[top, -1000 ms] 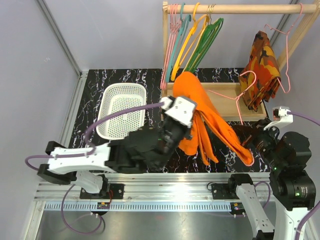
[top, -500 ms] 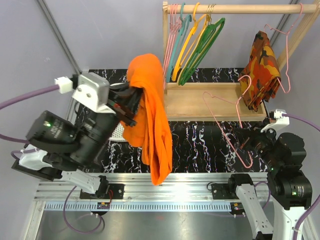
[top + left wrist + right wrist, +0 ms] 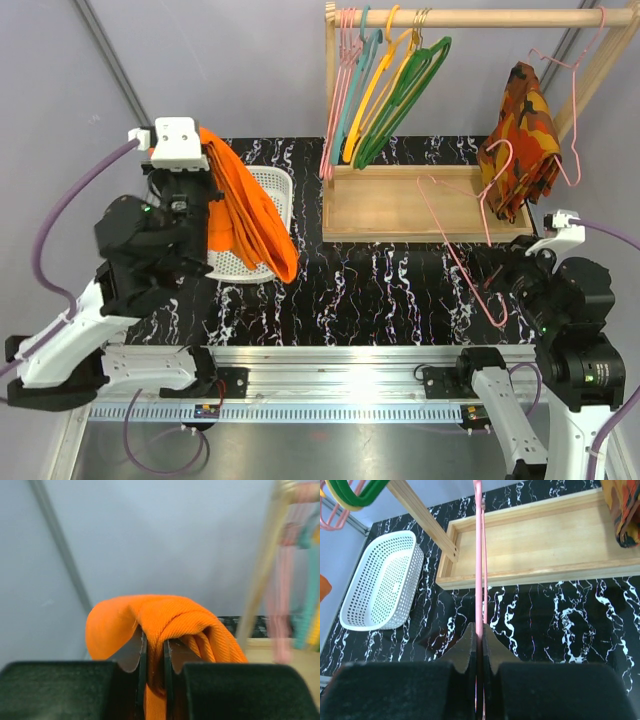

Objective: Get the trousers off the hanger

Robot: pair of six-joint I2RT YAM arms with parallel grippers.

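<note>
The bright orange trousers [image 3: 255,215] hang in a folded bunch from my left gripper [image 3: 207,165], which is shut on them above the left side of the table. They drape down over the white basket [image 3: 283,190]. In the left wrist view the fabric [image 3: 165,615] is pinched between the jaws of the left gripper [image 3: 153,640] and bulges over both fingers. The thin pink hanger [image 3: 452,243] is bare and tilted over the right side of the table. My right gripper [image 3: 493,288] is shut on its wire. The right wrist view shows the hanger wire [image 3: 479,555] running up from the right gripper [image 3: 478,630].
A wooden tray [image 3: 530,535] lies at the back under a wooden rail with several coloured hangers [image 3: 390,90]. A camouflage garment [image 3: 520,140] hangs at the rail's right end. The white basket [image 3: 380,580] stands at the left on the black marbled table.
The left arm swung the trousers from the middle of the table, off the hanger, up and left to over the basket. The right gripper kept hold of the hanger, which now hangs bare.
</note>
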